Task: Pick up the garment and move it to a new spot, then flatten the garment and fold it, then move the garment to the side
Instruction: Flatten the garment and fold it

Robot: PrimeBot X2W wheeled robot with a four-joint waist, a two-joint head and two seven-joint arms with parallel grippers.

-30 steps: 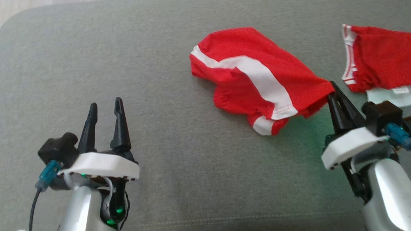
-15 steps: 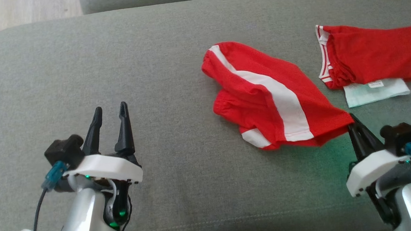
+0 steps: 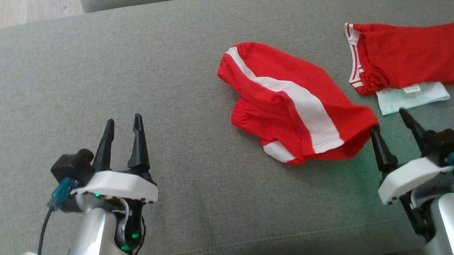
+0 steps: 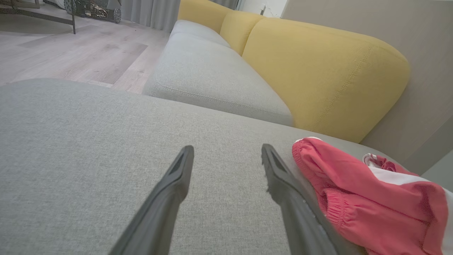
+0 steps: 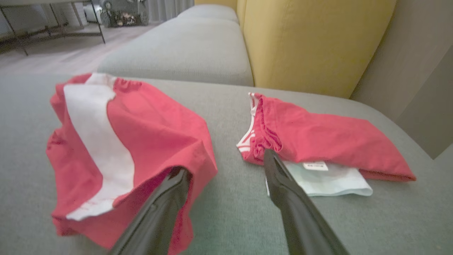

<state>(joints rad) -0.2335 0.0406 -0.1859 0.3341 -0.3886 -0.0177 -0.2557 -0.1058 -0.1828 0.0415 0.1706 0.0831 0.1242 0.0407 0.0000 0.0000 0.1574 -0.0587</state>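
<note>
1. The garment [image 3: 287,101], red with a white stripe, lies crumpled on the grey cushion [image 3: 169,68]. Its near corner touches one finger of the right gripper [image 3: 389,121], whose fingers stand spread and are not pinching it.
2. Just beyond that gripper's other finger lie a second red garment [image 3: 406,56] and a pale cloth [image 3: 412,96] partly under it.
3. The left gripper [image 3: 123,119] is spread too, over bare cushion, apart from the garment on its right.
</note>
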